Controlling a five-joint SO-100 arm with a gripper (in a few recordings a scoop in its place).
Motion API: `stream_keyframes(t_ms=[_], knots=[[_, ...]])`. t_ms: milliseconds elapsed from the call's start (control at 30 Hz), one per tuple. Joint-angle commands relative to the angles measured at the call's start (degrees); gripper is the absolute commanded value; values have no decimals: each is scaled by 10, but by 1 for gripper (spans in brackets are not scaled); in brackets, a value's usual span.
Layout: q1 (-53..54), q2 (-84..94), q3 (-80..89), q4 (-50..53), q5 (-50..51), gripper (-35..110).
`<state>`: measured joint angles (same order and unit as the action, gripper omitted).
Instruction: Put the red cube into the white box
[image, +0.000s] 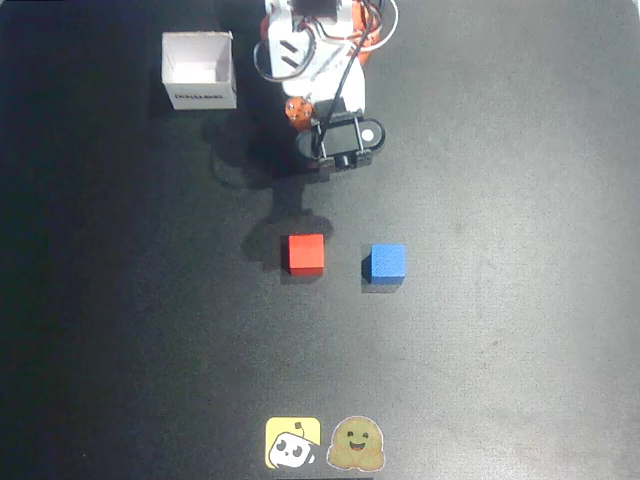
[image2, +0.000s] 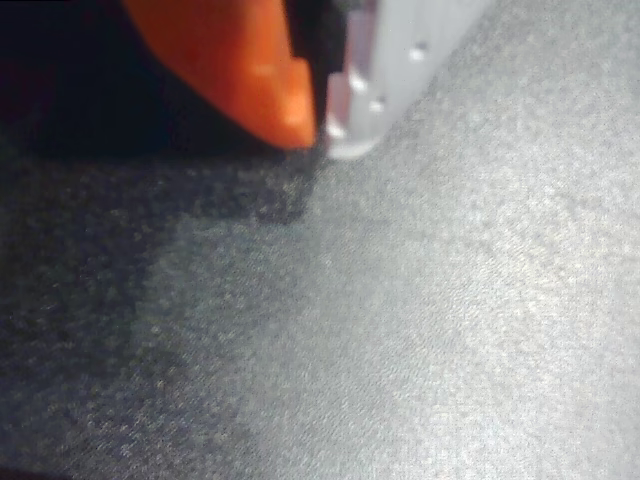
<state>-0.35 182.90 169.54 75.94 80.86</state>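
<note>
Overhead view: the red cube (image: 305, 253) rests on the dark table (image: 520, 300), just left of the blue cube (image: 384, 264), the two apart. The white box (image: 200, 70) stands at upper left, well apart from both. Wrist view: the pincer (image2: 322, 128) holds nothing, its orange and white tips together.

Red cube (image: 305, 253) lies mid-table; open white box (image: 199, 70) upper left.

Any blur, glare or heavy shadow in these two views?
Overhead view: sharp, unevenly lit; the arm throws a dark shadow above the red cube; white box is bright but readable. Wrist view: soft and grainy, gripper fingertips blurred, mat pale with glare at right.
</note>
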Motion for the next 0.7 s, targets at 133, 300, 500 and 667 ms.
stream_keyframes(t_ms=[133, 300, 500, 667], knots=[[1, 3, -3, 2, 4, 0], [1, 3, -3, 2, 4, 0], [-4, 3, -3, 2, 3, 0], [-4, 3, -16, 5, -3, 0]])
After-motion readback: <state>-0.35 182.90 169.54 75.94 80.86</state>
